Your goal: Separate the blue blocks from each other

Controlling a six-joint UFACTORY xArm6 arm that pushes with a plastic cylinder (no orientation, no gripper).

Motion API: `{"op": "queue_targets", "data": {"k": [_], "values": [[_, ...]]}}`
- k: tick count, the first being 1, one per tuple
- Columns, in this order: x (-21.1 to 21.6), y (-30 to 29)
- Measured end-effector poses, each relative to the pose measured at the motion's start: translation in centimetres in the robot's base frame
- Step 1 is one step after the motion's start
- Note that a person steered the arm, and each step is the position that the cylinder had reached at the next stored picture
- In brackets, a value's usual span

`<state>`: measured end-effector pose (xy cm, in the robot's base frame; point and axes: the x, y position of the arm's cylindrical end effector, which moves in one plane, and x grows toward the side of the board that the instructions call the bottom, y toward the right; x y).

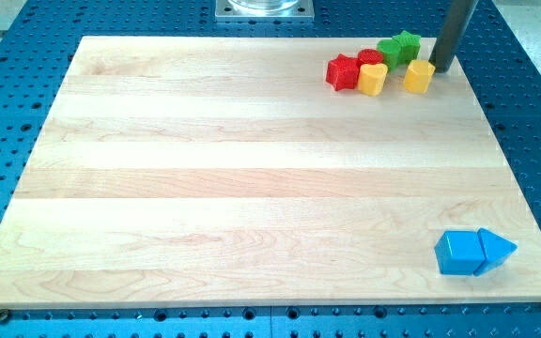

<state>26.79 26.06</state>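
The 2 blue blocks are sitting at the near right corner of the wooden board [252,188], pressed against each other: a blue cube-like block [459,253] on the left and a blue triangular block [497,249] on the right, its point facing right. No gap is showing between them.

My tip [442,68] is resting at the far right of the board, just right of a yellow block [419,76] and well apart from the blue pair. The rod carries no jaws, so there is nothing to open or close; it is touching no blue block.

Handling, as judged: both blue blocks are appearing small, rigid and light, likely sliding readily on the smooth wood. There is nothing to take hold of; contact should be a push on a flat side face, near its middle, since an off-centre push is likely turning the block. The triangular block is lying near the board's right edge, so pushing the cube-like block leftward is looking safer.

Hard to make out: the seam between the blue blocks, their far faces, and the cluster of 2 red, 2 yellow and 2 green blocks, whose shapes are overlapping. The rod's upper part is being cut off at the frame's top.
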Motion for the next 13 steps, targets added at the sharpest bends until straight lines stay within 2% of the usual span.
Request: {"op": "queue_targets", "data": {"k": [1, 2, 3, 4, 5, 6, 8, 9, 10, 11, 13], "values": [[6.8, 3.5], [13.4, 2.9], [23.3, 2.1], [30.1, 2.4], [32.6, 2.4], [34.2, 2.3], [35.0, -0.9], [32.5, -1.4], [32.5, 3.0], [30.6, 0.6], [31.0, -12.2]]}}
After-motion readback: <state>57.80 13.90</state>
